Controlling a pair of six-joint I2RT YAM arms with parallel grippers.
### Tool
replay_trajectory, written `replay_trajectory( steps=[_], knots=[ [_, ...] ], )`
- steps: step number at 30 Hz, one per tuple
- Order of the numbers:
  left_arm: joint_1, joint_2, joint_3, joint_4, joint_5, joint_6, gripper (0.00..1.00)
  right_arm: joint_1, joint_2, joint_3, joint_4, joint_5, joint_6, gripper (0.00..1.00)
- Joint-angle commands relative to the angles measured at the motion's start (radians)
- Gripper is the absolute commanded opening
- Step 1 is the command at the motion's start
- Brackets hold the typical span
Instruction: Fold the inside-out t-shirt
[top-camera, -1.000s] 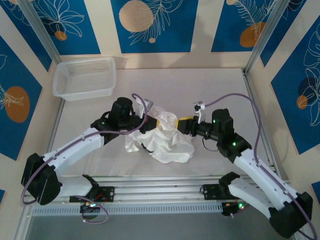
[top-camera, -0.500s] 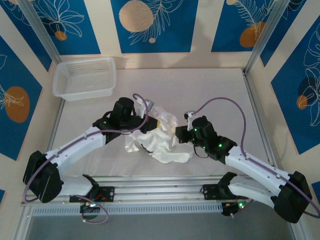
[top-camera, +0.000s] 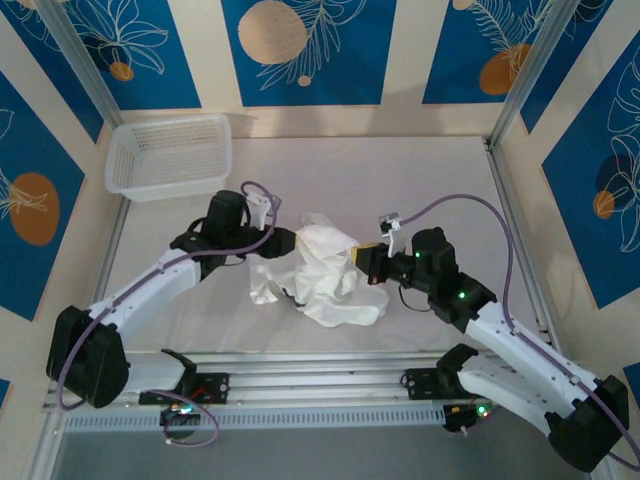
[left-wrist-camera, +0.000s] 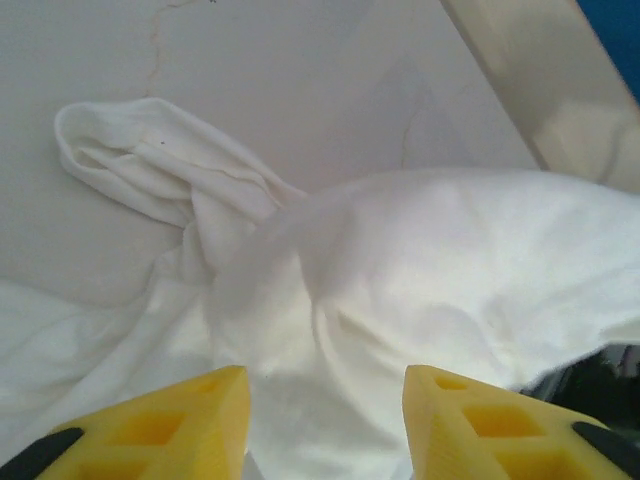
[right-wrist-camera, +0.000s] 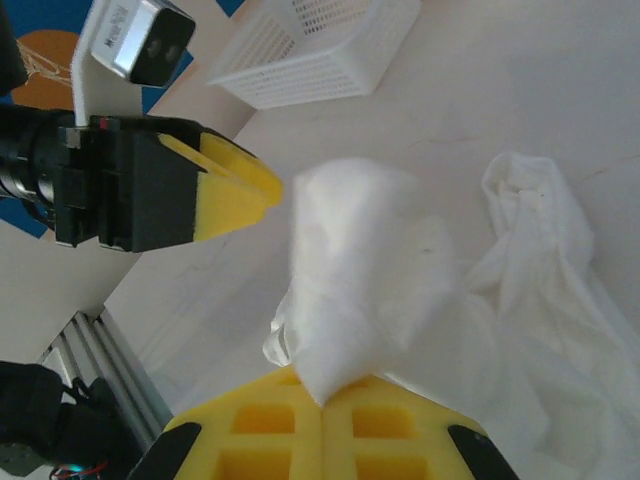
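The inside-out t-shirt (top-camera: 322, 268) is a crumpled white heap on the table mat, between the two arms. My right gripper (top-camera: 363, 258) is at its right edge. In the right wrist view that gripper (right-wrist-camera: 322, 392) is shut on a raised fold of the t-shirt (right-wrist-camera: 370, 270), which stands up from the yellow fingers. My left gripper (top-camera: 285, 243) is at the heap's left side. In the left wrist view it (left-wrist-camera: 325, 425) is open, its yellow fingertips (left-wrist-camera: 200, 410) apart with nothing held, and the t-shirt (left-wrist-camera: 420, 260) lies just beyond them. The left gripper (right-wrist-camera: 272, 188) also faces the raised fold.
A white mesh basket (top-camera: 170, 155) stands at the back left corner, also in the right wrist view (right-wrist-camera: 320, 45). Aluminium frame posts (top-camera: 515, 90) and patterned walls close in the table. The rail (top-camera: 320, 385) with the arm bases runs along the near edge.
The left gripper has opened, let go of the t-shirt and drawn back to the left. The right gripper closed on the shirt's fold and has barely moved.
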Motion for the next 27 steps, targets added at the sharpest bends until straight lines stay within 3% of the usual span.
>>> replay_trajectory(
  steps=[1,5,9,13,20,25,27],
  knots=[
    [-0.013,-0.127,0.017,-0.075,-0.088,0.089,0.48,-0.007,0.030,0.074,0.002,-0.091,-0.022,0.00],
    [-0.155,-0.206,0.033,-0.104,-0.227,0.174,0.53,-0.007,0.068,0.110,-0.004,-0.114,-0.027,0.00],
    [-0.296,-0.117,0.092,-0.128,-0.348,0.250,0.54,-0.006,0.089,0.127,0.011,-0.142,-0.025,0.00],
    [-0.311,-0.003,0.127,-0.106,-0.398,0.291,0.54,-0.003,0.085,0.141,-0.005,-0.161,-0.020,0.00],
    [-0.314,0.129,0.173,-0.083,-0.306,0.342,0.61,0.000,0.075,0.137,-0.007,-0.166,-0.019,0.00],
    [-0.313,0.137,0.175,-0.083,-0.522,0.294,0.61,0.001,0.080,0.145,-0.026,-0.164,-0.028,0.00],
    [-0.312,0.121,0.171,-0.078,-0.586,0.282,0.54,0.001,0.078,0.149,-0.036,-0.159,-0.034,0.00]
  ],
)
